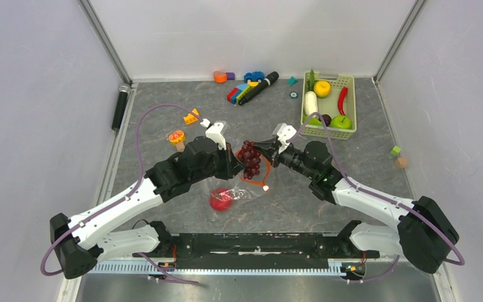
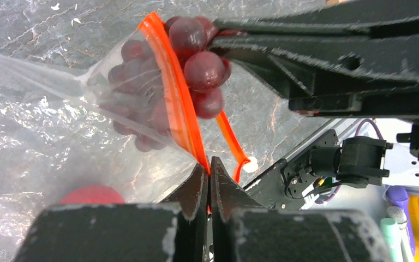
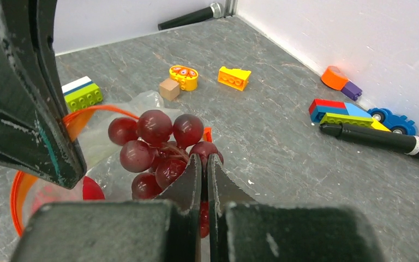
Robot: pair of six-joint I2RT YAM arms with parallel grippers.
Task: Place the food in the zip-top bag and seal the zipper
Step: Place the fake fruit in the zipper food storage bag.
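The clear zip-top bag (image 1: 244, 192) lies between my arms, and a red apple (image 1: 221, 199) shows through it. My left gripper (image 2: 210, 164) is shut on the red-orange zipper (image 2: 166, 71), lifting the mouth edge; the white slider tab (image 2: 249, 165) hangs beside it. From the right, my right gripper (image 3: 204, 158) is shut on the dark red grape bunch (image 3: 154, 143) and holds it at the bag's mouth. In the left wrist view the grape bunch (image 2: 196, 60) sits partly behind the bag's plastic (image 2: 33, 125). More food is in the basket: a yellow fruit (image 1: 322, 88), a white radish (image 1: 310, 102), a red chili (image 1: 343, 99) and a green fruit (image 1: 341, 121).
The pale green basket (image 1: 351, 94) stands at the back right. Coloured blocks (image 1: 242, 93), a black marker (image 1: 259, 88) and a toy car (image 1: 254, 77) lie along the back wall. An orange-slice toy (image 1: 177, 136) and a yellow block (image 1: 191, 117) lie left of the bag.
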